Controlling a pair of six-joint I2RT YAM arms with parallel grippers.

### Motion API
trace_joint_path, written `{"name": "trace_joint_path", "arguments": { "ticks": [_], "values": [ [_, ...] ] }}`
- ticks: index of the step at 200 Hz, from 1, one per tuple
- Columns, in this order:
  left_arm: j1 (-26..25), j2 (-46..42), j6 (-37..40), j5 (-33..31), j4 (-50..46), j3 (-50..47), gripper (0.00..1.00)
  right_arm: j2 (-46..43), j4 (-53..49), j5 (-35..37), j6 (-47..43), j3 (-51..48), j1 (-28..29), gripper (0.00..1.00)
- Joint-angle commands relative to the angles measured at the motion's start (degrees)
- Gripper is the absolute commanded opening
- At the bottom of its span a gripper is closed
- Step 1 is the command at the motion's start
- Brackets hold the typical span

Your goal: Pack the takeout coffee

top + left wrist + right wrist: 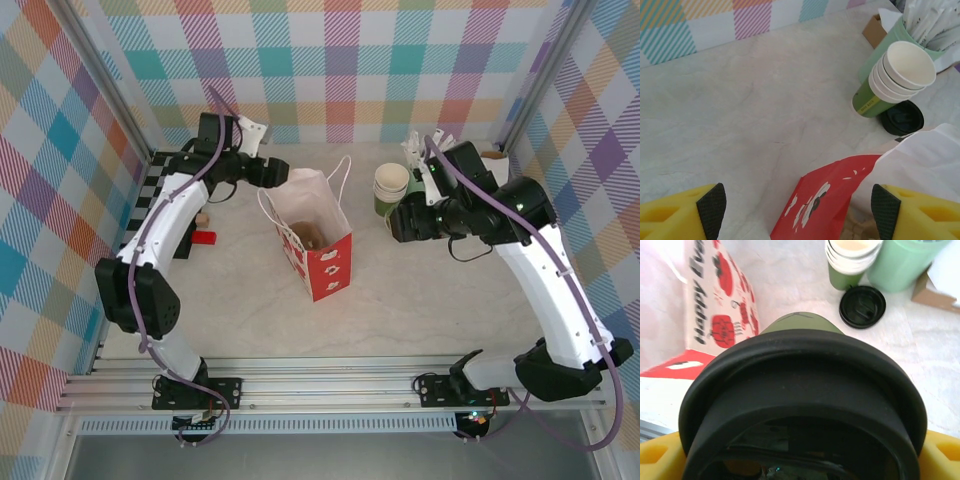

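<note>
— Two arms, one bag [325,262]. Where is the takeout coffee [805,390]?

— Right of the bag, near it but apart from it, and not inside. The right gripper [403,218] has it. In the right wrist view a yellow finger [940,456] sits tight against each side of the black lid, so the jaws stand wide around the cup.

— Which way does the cup lie?

— Lid towards the wrist, dark-green body pointing away from it. It is clear of the table [400,310].

— And the left gripper [797,212]?

— At the bag's rear left corner, over the rim. Its jaws are well apart, black pads [711,207] facing each other, with nothing clamped between them. The bag's red side and white paper lie beneath.

— The bag itself?

— Upright, mouth open. Something brown lies at the bottom; I cannot make out what.

— What else stands round it?

— Behind and right of the bag is a stack of lidless cups [900,75], green outside and white inside. A loose black lid [902,117] lies flat just beside the stack's foot, on the side nearer the bag. Just beyond the stack, farther from the bag, stands a pale-green cup [890,40] of white-wrapped sticks. Past that is a brown box [873,30].
</note>
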Motion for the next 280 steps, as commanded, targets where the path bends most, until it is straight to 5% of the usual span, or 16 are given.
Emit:
{"name": "trace_joint_path", "arguments": {
  "ticks": [1,62,110,157,231,280],
  "values": [
    [-0.6,3.1,4.1,0.6,-3.3,4.2,0.77,2.5,-1.4,0.1,-1.8,4.5,2.1,0.44],
    [-2.3,6.2,5.3,1.8,-5.7,7.7,0.32,12.6,-1.8,1.0,-5.9,21.4,13.4,0.44],
    [-3.1,4.7,6.8,3.1,-6.5,7.4,0.17,17.2,2.2,-3.7,-7.3,26.3,16.2,0.44],
    [-4.4,3.7,5.4,3.4,-8.9,8.0,0.17,27.0,-3.0,-3.2,-0.8,35.3,17.2,0.43],
    [-5.3,3.3,2.5,2.8,-9.3,7.8,0.2,32.8,-4.3,2.3,4.1,35.5,18.9,0.42],
    [-4.9,-1.8,-8.1,-9.3,-9.7,10.9,0.75,34.4,-3.3,0.9,3.8,35.1,19.0,0.42]
  ]
}}
